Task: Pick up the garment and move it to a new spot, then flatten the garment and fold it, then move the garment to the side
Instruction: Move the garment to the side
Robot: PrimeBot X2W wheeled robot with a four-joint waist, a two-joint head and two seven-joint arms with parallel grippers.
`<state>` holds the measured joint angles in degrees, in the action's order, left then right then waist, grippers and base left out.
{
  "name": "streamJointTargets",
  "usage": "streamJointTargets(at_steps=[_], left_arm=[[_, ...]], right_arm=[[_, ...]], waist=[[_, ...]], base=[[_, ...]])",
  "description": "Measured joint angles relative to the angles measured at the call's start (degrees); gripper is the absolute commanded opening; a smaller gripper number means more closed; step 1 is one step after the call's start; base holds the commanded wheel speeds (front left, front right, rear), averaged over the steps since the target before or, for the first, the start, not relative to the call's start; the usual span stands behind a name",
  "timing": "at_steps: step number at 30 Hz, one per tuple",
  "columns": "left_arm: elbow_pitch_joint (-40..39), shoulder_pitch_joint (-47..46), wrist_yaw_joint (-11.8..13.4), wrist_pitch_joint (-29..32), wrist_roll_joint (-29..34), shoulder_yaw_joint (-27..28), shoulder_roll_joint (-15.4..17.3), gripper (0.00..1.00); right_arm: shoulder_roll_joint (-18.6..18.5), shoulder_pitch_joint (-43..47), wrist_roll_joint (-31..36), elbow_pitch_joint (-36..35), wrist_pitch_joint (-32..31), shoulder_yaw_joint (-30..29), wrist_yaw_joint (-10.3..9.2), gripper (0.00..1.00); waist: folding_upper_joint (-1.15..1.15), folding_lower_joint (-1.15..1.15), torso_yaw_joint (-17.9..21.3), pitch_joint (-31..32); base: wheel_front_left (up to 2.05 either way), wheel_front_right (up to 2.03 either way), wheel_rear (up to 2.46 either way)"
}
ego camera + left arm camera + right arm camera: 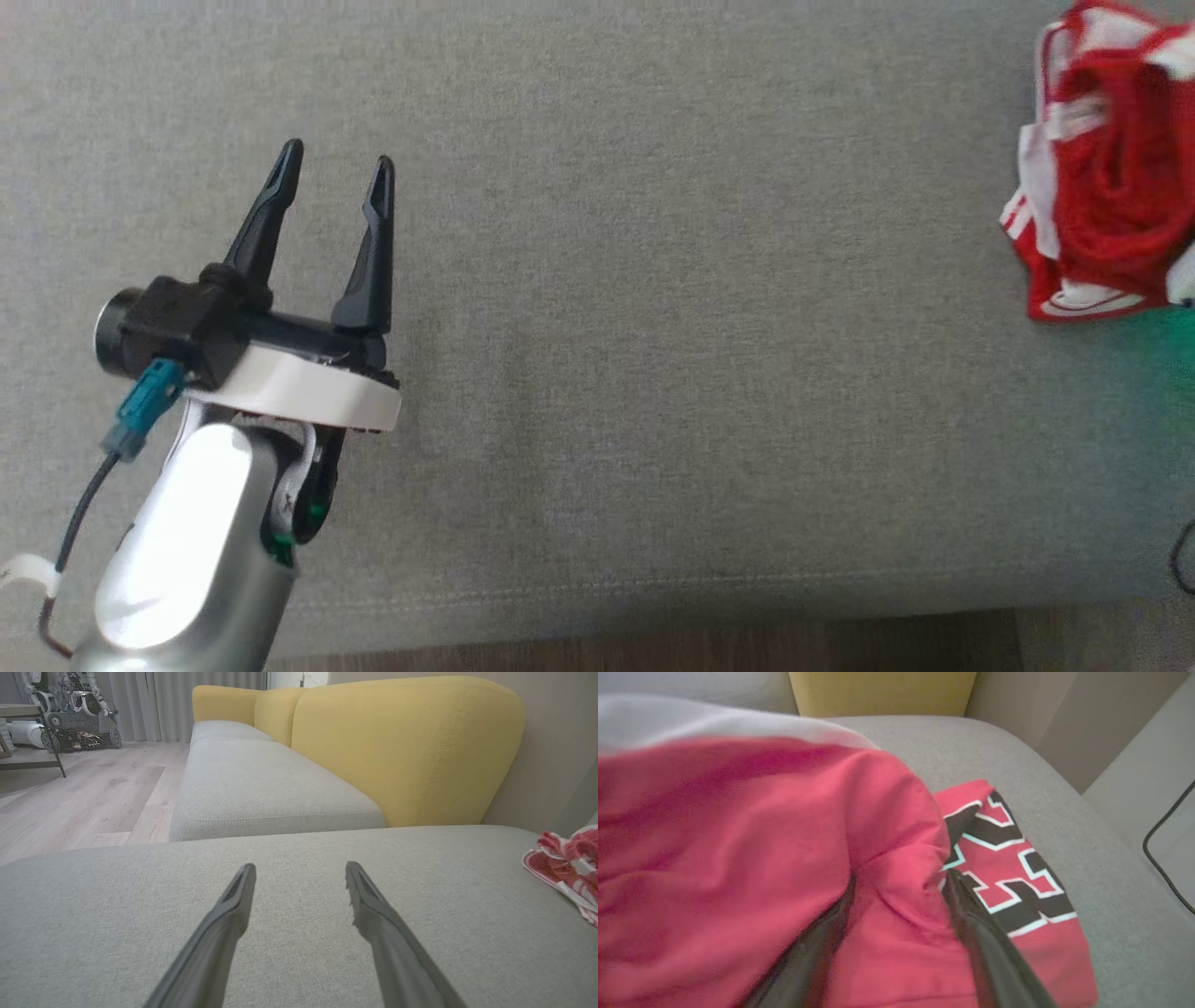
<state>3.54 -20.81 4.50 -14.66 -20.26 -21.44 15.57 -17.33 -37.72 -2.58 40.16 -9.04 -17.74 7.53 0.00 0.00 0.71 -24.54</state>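
**Head view: red jersey crumpled at the right edge, left gripper open**

The jersey, red with white trim, lies in a heap on the grey sofa seat, far to the right of the frame and partly cut off by its edge. The left gripper is well apart from it at the lower left. Its two dark fingers are spread and hold nothing.

The left wrist view shows the same open left gripper well above the seat cushion. The jersey sits off at the right edge. A yellow backrest rises beyond the cushion, and pale wood floor lies to the left.

In the right wrist view, the right gripper is pushed into the jersey. Its jaws stand wide, with a ridge of red cloth between them. One fingertip is in front of the fabric, and the other finger rests against black numerals edged in white. The jaws have not closed on the cloth. A thin black cable runs beside the sofa at the right.
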Motion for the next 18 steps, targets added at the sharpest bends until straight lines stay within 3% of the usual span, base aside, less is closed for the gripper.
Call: streamJointTargets(at_steps=[5,18], left_arm=[[0.75,1.15,0.07,-0.01,0.00,0.01,-0.04,1.00],[2.03,9.17,2.41,0.54,-0.69,0.33,1.04,1.00]], right_arm=[[2.14,2.71,-1.48,-5.01,2.63,1.98,0.00,1.00],[10.96,20.00,-4.23,-29.95,1.88,5.04,0.00,1.00]], waist=[[0.00,0.00,0.88,2.93],[0.00,-0.01,2.21,12.79]], base=[[0.00,0.00,0.00],[0.00,0.00,0.00]])
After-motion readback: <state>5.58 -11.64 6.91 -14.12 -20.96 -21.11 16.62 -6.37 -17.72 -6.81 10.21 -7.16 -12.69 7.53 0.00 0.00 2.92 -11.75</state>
